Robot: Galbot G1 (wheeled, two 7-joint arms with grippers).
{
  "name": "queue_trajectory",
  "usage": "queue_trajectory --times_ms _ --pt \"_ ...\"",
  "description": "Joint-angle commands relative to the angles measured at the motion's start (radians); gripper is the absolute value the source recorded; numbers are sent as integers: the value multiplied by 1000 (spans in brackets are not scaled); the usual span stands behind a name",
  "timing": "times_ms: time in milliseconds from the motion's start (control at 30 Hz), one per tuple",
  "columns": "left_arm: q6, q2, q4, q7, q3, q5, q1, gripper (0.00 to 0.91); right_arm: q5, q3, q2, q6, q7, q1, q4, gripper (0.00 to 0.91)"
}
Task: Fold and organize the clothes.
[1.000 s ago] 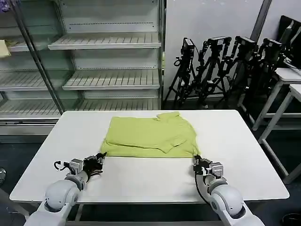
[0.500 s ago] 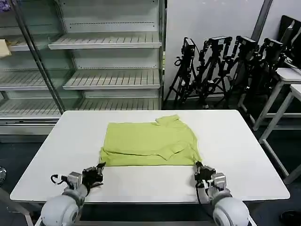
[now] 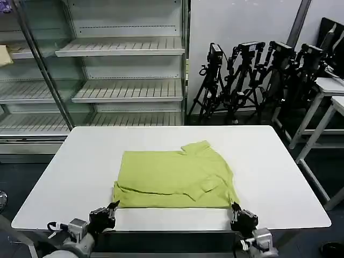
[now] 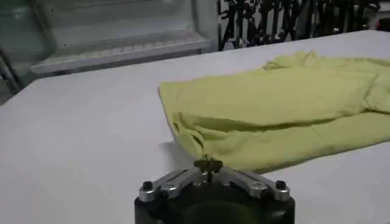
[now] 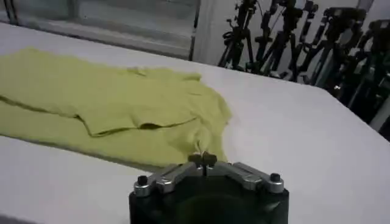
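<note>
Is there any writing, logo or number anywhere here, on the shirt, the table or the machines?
None can be read.
The T-shirt is plain yellow-green, with no print or visible tag.
The white table bears no marks.
The left gripper and right gripper show no readable lettering.
The shelves and tripods behind show no legible labels.

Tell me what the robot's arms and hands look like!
Each hand is small, black and blocky. The left hand sits on a silvery-grey wrist with a thin black cable looping beside it. The right hand has the same black body on a grey wrist. Up close from the wrist cameras, each hand is a black block with silvery metal bars angled up to a peak, held by dark round bolts.
</note>
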Motion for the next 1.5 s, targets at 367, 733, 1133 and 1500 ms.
queue_trajectory --times_ms 367,733,1133,1500 --pt "5 9 -186 -12 -113 0 116 907 27 157 -33 24 -7 -211 243 907" --pt "-28 106 103 -27 9 -80 -245 907 267 -77 -59 -87 145 484 -137 907" --pt "-8 122 421 16 187 -98 -604 907 306 -312 68 -114 155 959 -577 907" --pt "0 96 684 48 280 -96 -808 907 301 -390 191 -107 164 1137 -863 907"
